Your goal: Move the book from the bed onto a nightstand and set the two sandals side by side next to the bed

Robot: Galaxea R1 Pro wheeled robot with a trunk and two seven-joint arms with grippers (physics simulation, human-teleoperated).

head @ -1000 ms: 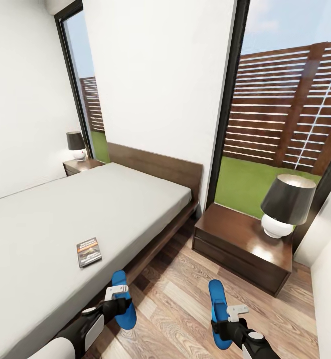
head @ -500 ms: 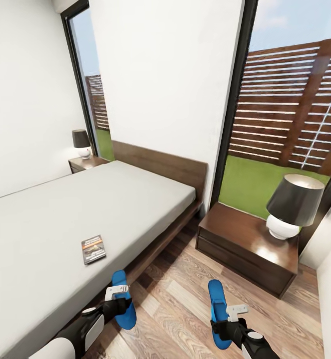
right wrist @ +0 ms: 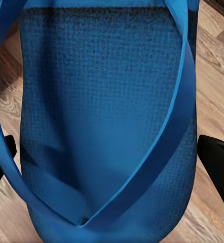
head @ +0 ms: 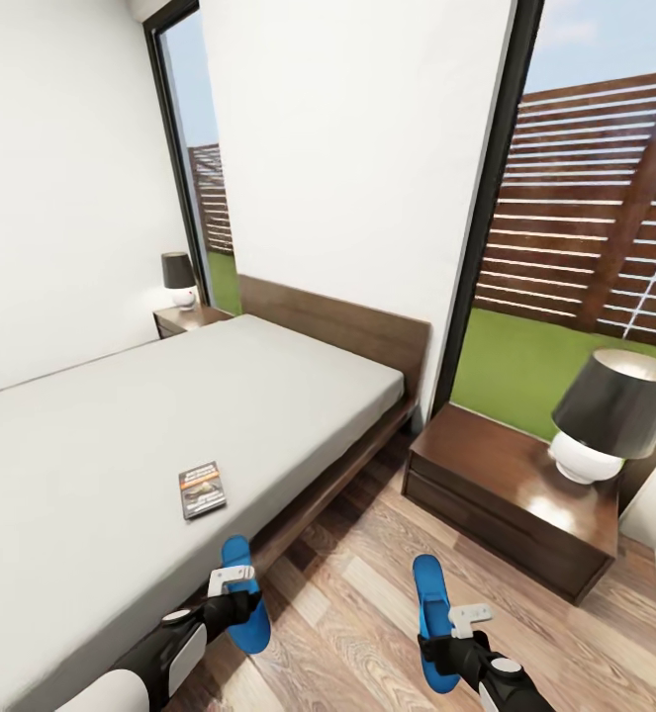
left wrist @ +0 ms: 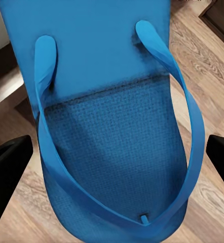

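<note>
Two bright blue sandals are held above the wood floor beside the bed (head: 120, 435). My left gripper (head: 236, 596) is shut on the left sandal (head: 243, 593) close to the bed's dark frame. The same sandal (left wrist: 112, 142) lies between dark fingers (left wrist: 8, 167) in the left wrist view. My right gripper (head: 448, 638) is shut on the right sandal (head: 431, 603), and its strap and sole (right wrist: 107, 116) show up close in the right wrist view. The book (head: 202, 489) lies flat on the grey mattress near the bed's edge. A nightstand (head: 496, 485) stands right of the headboard.
A black-shaded lamp (head: 609, 415) with a white base stands on the near nightstand. A second nightstand (head: 184, 318) with a small lamp (head: 179, 279) is at the bed's far side. Tall windows show lawn and slat fence. Bare plank floor (head: 357, 593) lies between bed and nightstand.
The whole head view has shifted, so bed, book and nightstand sit further right in the picture. Both grippers keep the same hold on the sandals.
</note>
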